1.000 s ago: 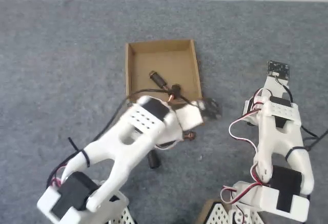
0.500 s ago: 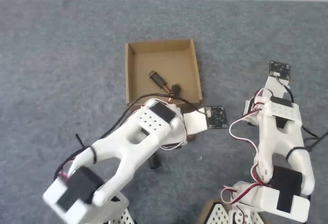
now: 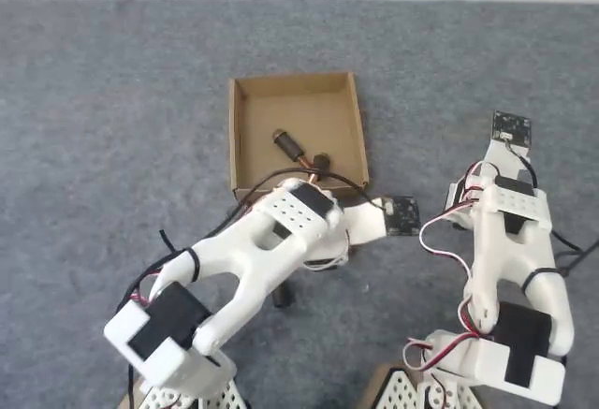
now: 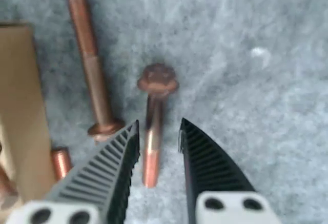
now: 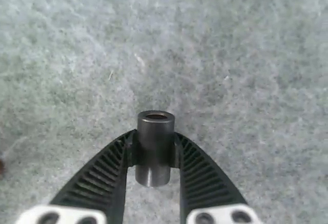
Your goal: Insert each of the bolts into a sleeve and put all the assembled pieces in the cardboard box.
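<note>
Copper bolt [image 4: 152, 131] on carpet [image 4: 266, 55] inside spread left gripper [image 4: 159, 125] | right gripper [image 5: 154, 139] pinching black sleeve [image 5: 155, 129] | assembled pieces [image 3: 293, 151] in cardboard box [image 3: 234, 138]

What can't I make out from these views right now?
- High view: the left arm covers most of a dark piece on the carpet.
- Left wrist view: box cut by the edge; copper stub beside it partly hidden by the left gripper.

Locate the open cardboard box [image 3: 232, 138]; two bolt-and-sleeve pieces lie inside. Two copper bolts lie flat outside its wall: the first bolt [image 4: 152, 126] between the left gripper's [image 4: 159, 125] spread fingers, the second bolt [image 4: 91, 65] alongside. You see a black sleeve [image 5: 154, 155] upright, clamped in the right gripper [image 5: 154, 142].
</note>
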`<state>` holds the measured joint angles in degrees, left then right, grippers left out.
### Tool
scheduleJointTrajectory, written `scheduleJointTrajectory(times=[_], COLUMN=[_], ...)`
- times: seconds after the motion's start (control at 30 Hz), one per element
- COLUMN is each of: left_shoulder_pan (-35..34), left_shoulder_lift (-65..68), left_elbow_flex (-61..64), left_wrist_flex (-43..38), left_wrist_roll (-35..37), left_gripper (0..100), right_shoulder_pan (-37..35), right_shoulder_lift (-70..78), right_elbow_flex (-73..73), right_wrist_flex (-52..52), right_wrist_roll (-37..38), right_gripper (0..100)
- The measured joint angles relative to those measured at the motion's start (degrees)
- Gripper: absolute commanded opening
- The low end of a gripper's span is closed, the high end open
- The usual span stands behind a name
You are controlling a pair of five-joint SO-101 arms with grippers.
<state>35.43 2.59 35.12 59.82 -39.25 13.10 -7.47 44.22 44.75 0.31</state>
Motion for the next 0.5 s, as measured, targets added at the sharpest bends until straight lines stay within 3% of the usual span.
scheduleJointTrajectory(times=[0.5], left_shoulder_pan=[1.4], left_shoulder_lift=[3.5], left_elbow_flex=[-2.5], left_wrist_flex=[-4.7], left_wrist_roll=[0.0], left_gripper=[13], right_shoulder_pan=[0.0], right_shoulder_lift=[0.0], right_elbow_flex=[0.0], right_wrist_flex=[0.0], right_wrist_roll=[0.0], right_gripper=[0.7])
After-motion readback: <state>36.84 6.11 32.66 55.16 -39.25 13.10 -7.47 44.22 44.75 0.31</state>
